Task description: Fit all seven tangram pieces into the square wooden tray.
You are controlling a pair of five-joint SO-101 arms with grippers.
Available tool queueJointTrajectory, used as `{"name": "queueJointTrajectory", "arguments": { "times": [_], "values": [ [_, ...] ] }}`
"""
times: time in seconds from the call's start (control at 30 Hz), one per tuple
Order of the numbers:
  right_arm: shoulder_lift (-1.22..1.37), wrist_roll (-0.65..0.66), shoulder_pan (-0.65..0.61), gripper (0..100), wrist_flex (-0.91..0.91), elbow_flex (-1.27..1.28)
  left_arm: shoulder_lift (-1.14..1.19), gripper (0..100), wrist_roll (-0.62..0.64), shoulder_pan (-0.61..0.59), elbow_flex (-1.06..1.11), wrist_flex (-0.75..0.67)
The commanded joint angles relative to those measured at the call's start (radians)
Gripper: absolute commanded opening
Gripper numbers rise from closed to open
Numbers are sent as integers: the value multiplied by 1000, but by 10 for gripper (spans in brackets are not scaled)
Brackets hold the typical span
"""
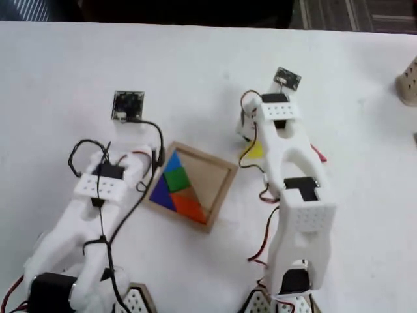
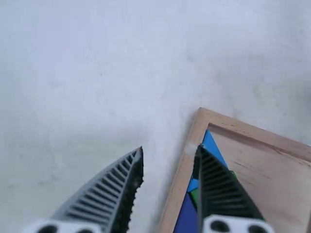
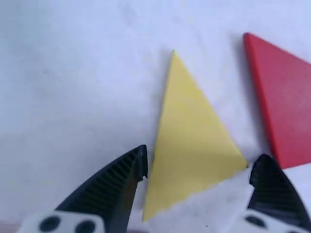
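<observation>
Tray (image 1: 210, 173) sits mid-counter (image 1: 78, 65), turned askew. The side nearer the left arm is filled with blue, green and orange pieces (image 1: 176, 180); the rest is bare wood. Right gripper (image 3: 201, 162) is low over a yellow triangle (image 3: 194, 141) on the counter beside the tray, fingers released either side of it. A red piece (image 3: 282, 111) lies alongside. Left gripper (image 2: 170, 167) straddles the tray's rim, fingers spread, grasping nothing. Step in hand looks like picking up the yellow triangle. Next: close, lift, turn it to suit the gap.

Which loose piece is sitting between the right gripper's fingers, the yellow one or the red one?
The yellow triangle: it lies flat within the gap of the open right gripper. The red piece lies beside it, outside that gap.
</observation>
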Motion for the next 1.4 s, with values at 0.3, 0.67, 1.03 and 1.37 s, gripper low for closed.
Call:
{"name": "queueJointTrajectory", "arguments": {
  "times": [0.3, 0.67, 1.03, 1.37],
  "values": [
    [180, 12, -7, 283, 275, -361, -2, 180, -11, -4, -51, -32],
    [234, 14, -7, 177, 352, -463, -2, 180, -11, -4, -51, -35],
    [165, 75, 1, 176, 380, -456, -2, 180, -11, -4, -51, -38],
    [162, 106, 4, 117, 380, -456, -2, 180, -11, -4, -51, -38]
  ]
}}
